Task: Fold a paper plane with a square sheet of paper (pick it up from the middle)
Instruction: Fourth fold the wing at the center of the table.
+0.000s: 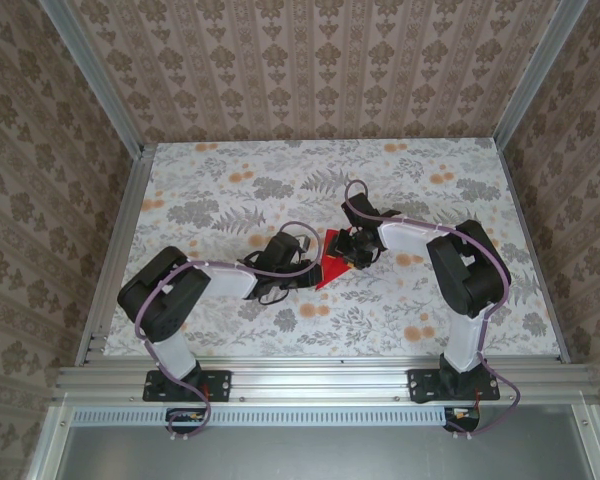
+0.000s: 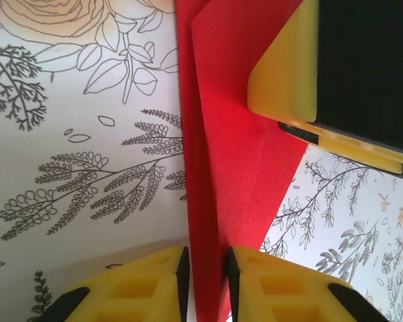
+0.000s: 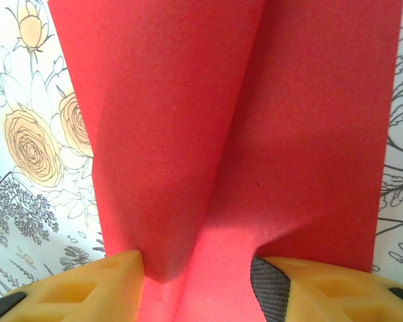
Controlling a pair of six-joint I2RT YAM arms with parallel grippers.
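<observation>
Closest to us, in the left wrist view, the left pincer (image 2: 205, 268) has its two yellow moulded pads (image 2: 154, 285) standing nearly together on a raised fold of the square sheet of paper (image 2: 235, 134) — thin, bright red and plain. The red ridge fills the narrow gap between the black pad faces, so we read it as pinched there. Just beyond, the sheet lies in layers: a narrow strip along the fold and a wider flap with a slanted edge. It rests on the surface (image 2: 67, 168), which is white and printed with grey ferns and orange flowers. At the far end of the paper a yellow finger (image 2: 285, 74) of the right arm rests on the flap.

In the right wrist view, the right pincer (image 3: 198, 265) stands about half spread. Red paper runs across the whole gap with a soft crease down the middle. Its fingers touch the paper, yet we see nothing clamped between them.

From above, the paper sits mid-surface between the two pincers, a small pointed red shape.

Our judgement: the task is partway. Slanted folds have narrowed the sheet to a point and the centre fold is in hand, but the wings are not yet folded down and no slim dart is finished.

No brand, label or lettering is readable anywhere — the paper is plain.
</observation>
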